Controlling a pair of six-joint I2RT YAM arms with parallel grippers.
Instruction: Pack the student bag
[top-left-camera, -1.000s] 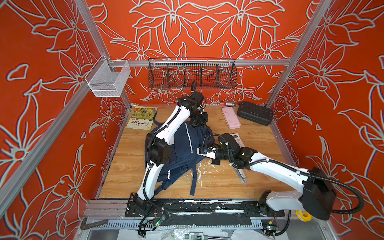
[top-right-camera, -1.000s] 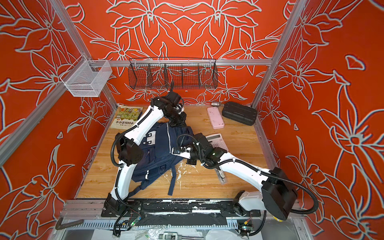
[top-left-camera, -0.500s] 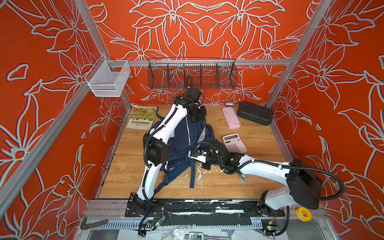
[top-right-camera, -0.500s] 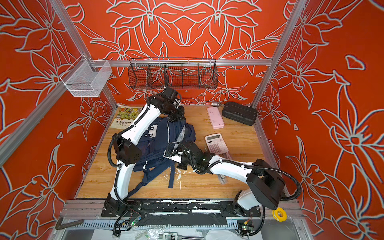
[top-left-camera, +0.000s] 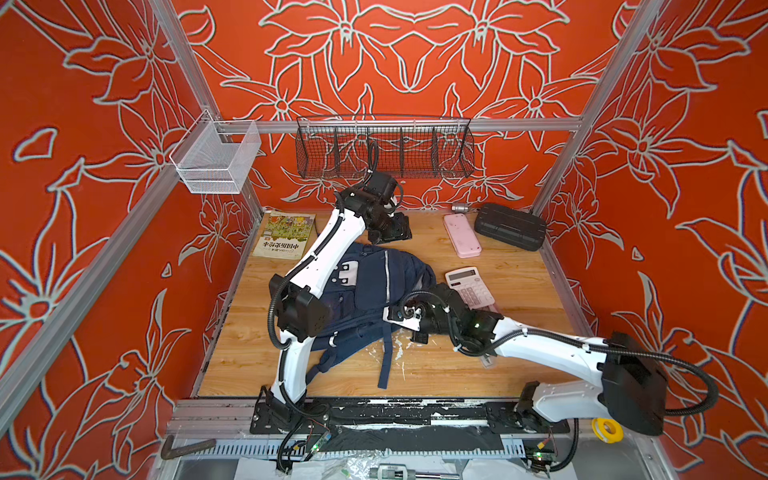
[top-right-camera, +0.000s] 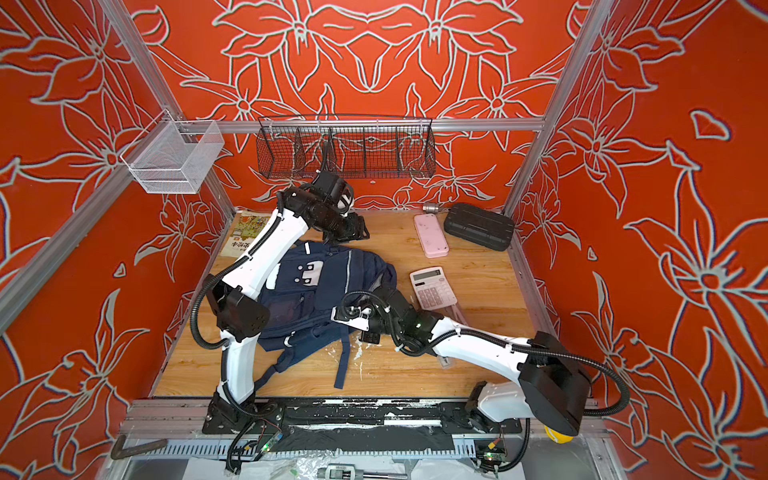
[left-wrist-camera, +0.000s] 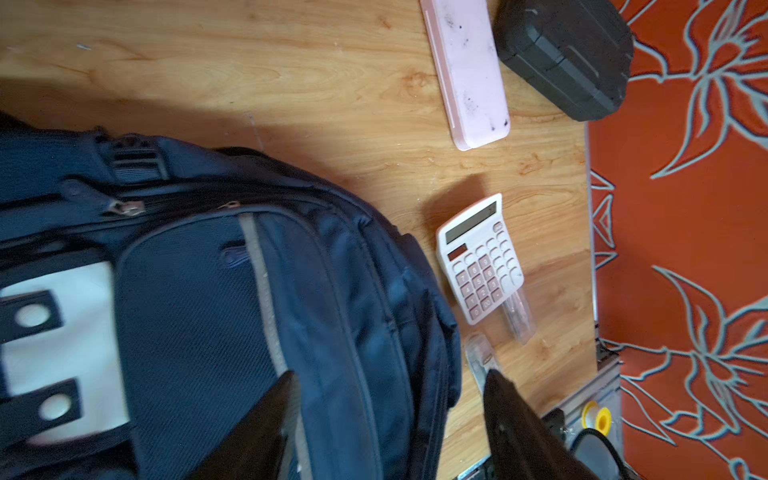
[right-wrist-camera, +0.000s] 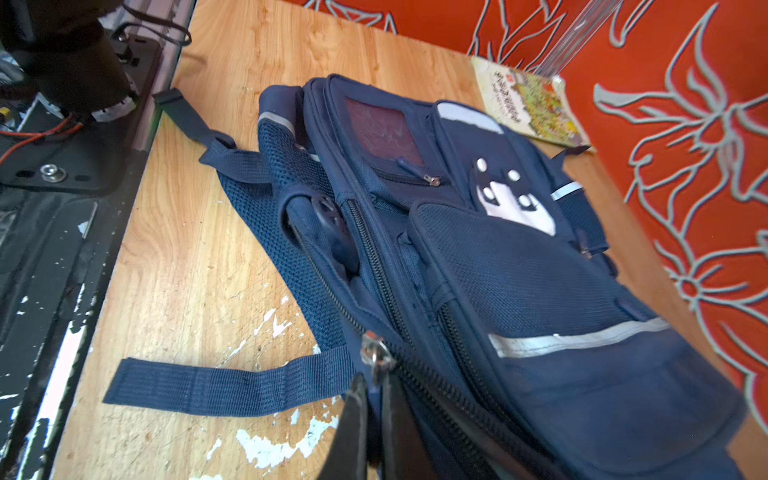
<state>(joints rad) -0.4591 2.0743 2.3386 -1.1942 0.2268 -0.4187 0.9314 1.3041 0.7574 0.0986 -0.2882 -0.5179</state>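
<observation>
On surface (top-left-camera: 515, 266): bag (top-left-camera: 374, 274) now slumped, released; left gripper (left-wrist-camera: 389, 374) wide above it; right gripper (right-wrist-camera: 374, 376) pinches zip pull (right-wrist-camera: 375, 356).

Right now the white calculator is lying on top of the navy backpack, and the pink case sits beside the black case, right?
Not quite: the left wrist view shows the white calculator lying on the wooden table beside the navy backpack, not on it. The pink case does sit beside the black case.

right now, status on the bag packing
Left pincer open, empty. Right pincer shut on zip pull. Student bag flat on table. Calculator beside it, not touching.
</observation>
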